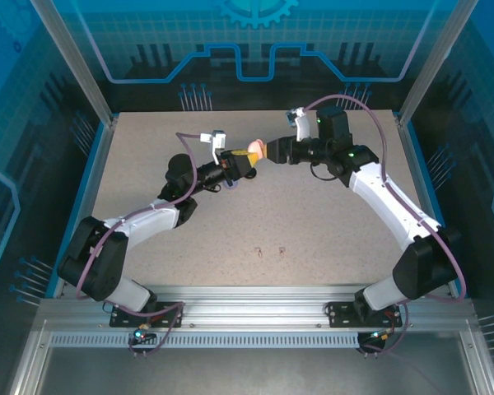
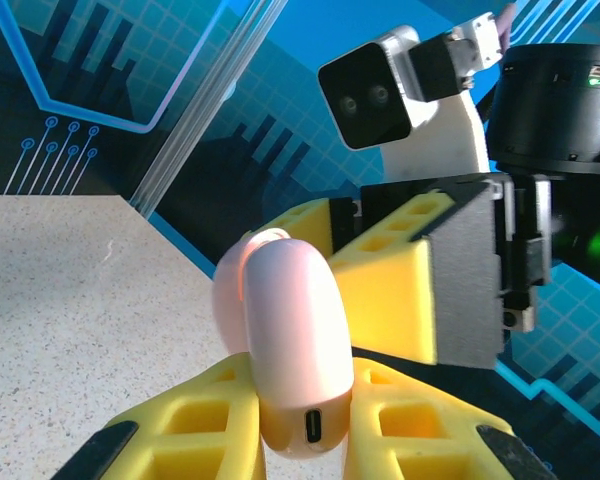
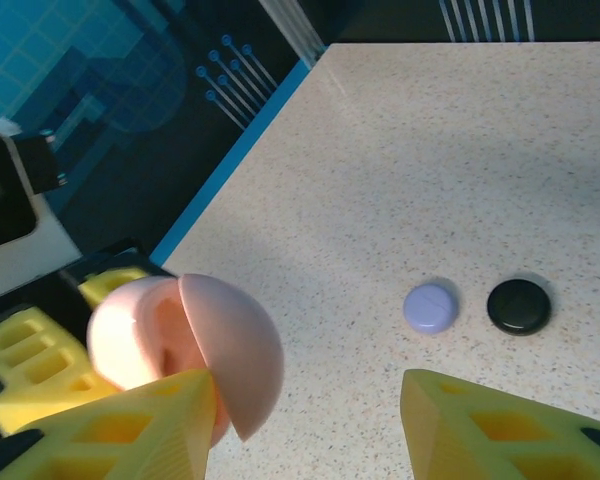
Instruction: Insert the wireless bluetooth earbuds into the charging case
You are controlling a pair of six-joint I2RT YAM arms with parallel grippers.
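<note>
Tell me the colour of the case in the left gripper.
Pale pink; the case shows best in the left wrist view.

Smooth, softly glossy pink plastic is shown by the charging case (image 2: 285, 340) held in the left claw (image 2: 300, 425), whose fingers (image 2: 180, 425) are matt yellow plastic. Beyond the right claw (image 3: 310, 430), the tabletop (image 3: 430, 150) is seen speckled and matt.

One case (image 2: 290, 340) is pink, the fingers (image 2: 215, 395) yellow — the table (image 3: 460, 150) is speckled beige. Purple case (image 3: 430, 306), black case (image 3: 519, 305).
</note>
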